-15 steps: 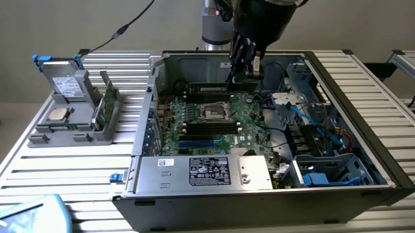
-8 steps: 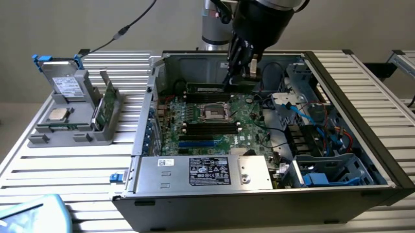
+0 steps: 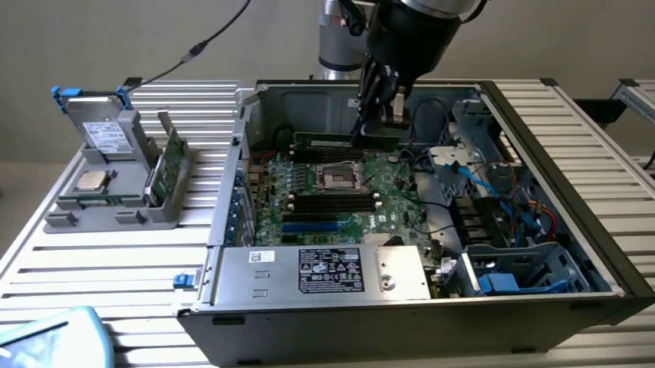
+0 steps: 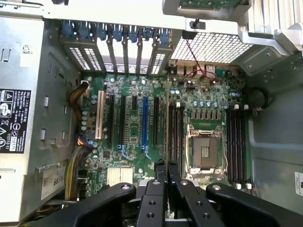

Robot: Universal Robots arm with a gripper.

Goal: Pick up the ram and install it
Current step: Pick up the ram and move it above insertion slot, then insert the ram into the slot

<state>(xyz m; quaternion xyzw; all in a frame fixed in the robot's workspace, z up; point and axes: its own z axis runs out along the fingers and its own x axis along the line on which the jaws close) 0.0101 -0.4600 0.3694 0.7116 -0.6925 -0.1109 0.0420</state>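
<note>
Spare parts sit in a gray holder (image 3: 77, 218) toward the edge of the slatted table (image 3: 82, 268) on the exterior view's left: a drive (image 3: 103, 134) propped at the far end, a square silver processor chip (image 3: 92, 181) lying flat, and green circuit boards (image 3: 164, 165) standing on edge beside them. I see no memory stick in that holder.

Further right, the open computer case (image 3: 409, 322) takes up the middle of the table, its power supply (image 3: 317, 272) along the near wall and the motherboard (image 3: 358, 218) behind it. Black memory slots (image 3: 333, 201) run on the near side of the bare processor socket (image 3: 338, 176).

High above the board, the ram (image 3: 327, 142) hangs level, parallel to the slots. The gripper (image 3: 370, 129) reaches down over the case with its fingers pinched narrow on the stick's upper edge. In the wrist view the fingers (image 4: 154, 189) press close together right over the board, in line with one pair of slots (image 4: 175, 127).

So the pick-up looks done, and the stick is held high above the board, in line with the near slots. It is not seated yet; the grip on it suggests installing is unfinished.
</note>
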